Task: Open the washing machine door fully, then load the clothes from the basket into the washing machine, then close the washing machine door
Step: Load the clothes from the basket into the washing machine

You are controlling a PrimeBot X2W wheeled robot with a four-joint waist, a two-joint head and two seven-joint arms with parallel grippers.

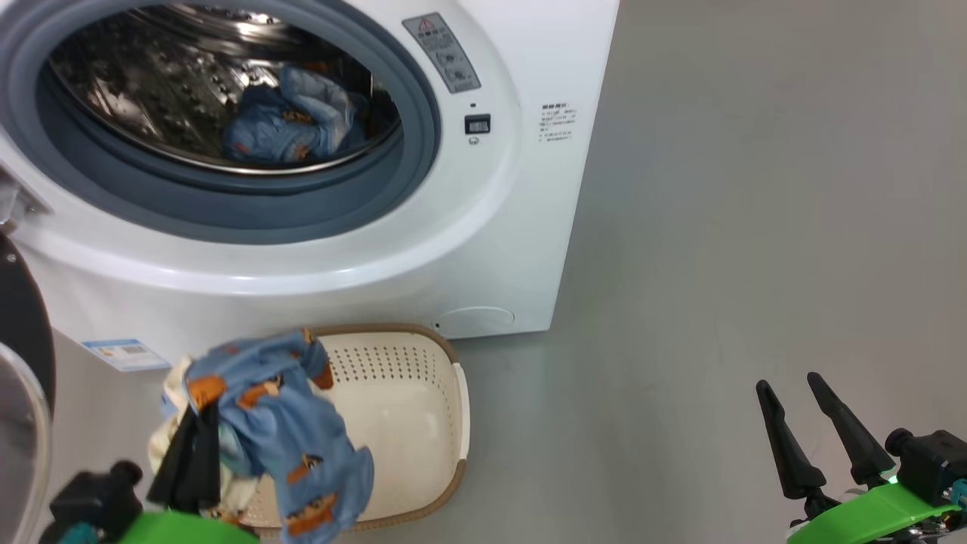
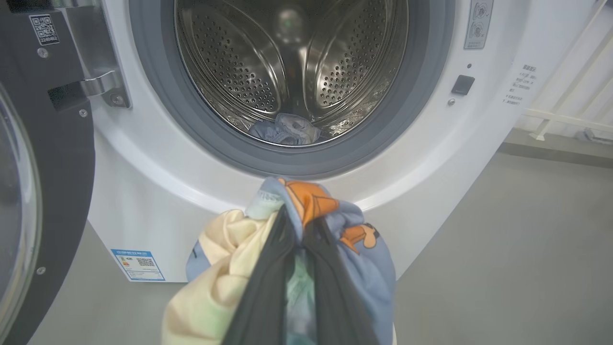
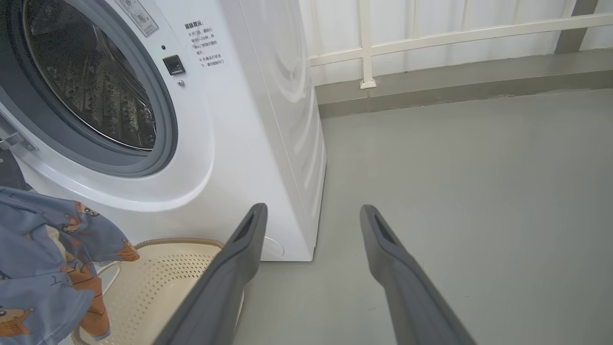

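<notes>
A plain grey floor (image 1: 718,227) runs under the white washing machine (image 1: 483,249) in the head view. The washing machine door (image 1: 23,363) hangs wide open at the left edge. The basket (image 1: 400,400) sits just before the machine, and one blue garment (image 1: 291,121) lies in the steel drum (image 1: 151,83). The left gripper (image 1: 198,423) is pinched tight on a bundle of the clothes (image 1: 287,431), held above the basket's left end. The right gripper (image 1: 789,381) is spread wide and empty, well off to the right.

In the left wrist view, the fingers point toward the drum mouth, with the bundle below the grey rubber seal (image 2: 191,129). Loading should go best by raising the cloth clear of the seal's lower lip. The arm should then reach deep before letting go, so no tail drapes over the lip.

In the right wrist view, the right arm is low, its fingers angled at the floor beside the machine's front corner. A white railing (image 3: 431,43) runs behind.
</notes>
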